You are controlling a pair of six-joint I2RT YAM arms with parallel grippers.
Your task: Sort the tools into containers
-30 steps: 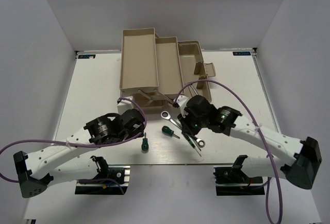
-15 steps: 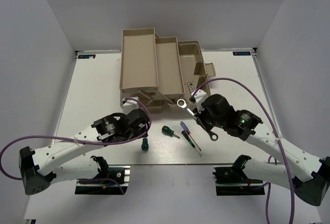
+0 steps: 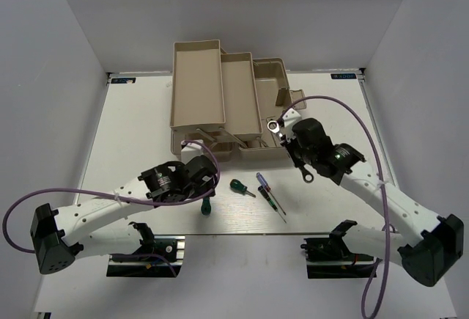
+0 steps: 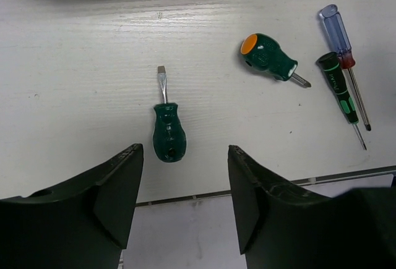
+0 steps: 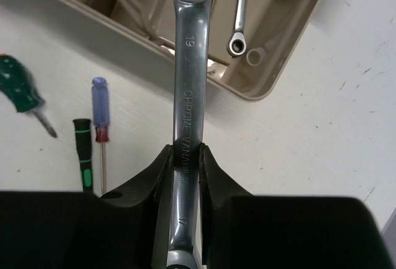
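The right gripper's point(image 5: 185, 157) fingers are clamped on the shaft of a silver wrench point(image 5: 187, 83), which hangs with its ring end over the near rim of the toolbox point(image 5: 281, 46). The toolbox stands at the middle of the desk's point(image 3: 132, 128) far edge. In its bottom compartment lies a second wrench point(image 5: 241, 9), so that one looks sorted, and the held one seems close to joining it.

The left gripper's point(image 4: 184, 154) fingers stand apart and hold nothing. They hover over a green screwdriver point(image 4: 168, 134) that lies flat near the middle of the desk's near edge. Just to its right lie the other green screwdriver point(image 4: 269, 57), a blue-handled screwdriver point(image 4: 339, 28) and a thin dark screwdriver point(image 4: 337, 86). All four rest on the desk, unsorted. No tool shows in the two long raised trays point(image 3: 196, 84). By my reckoning, less than half the job is done.
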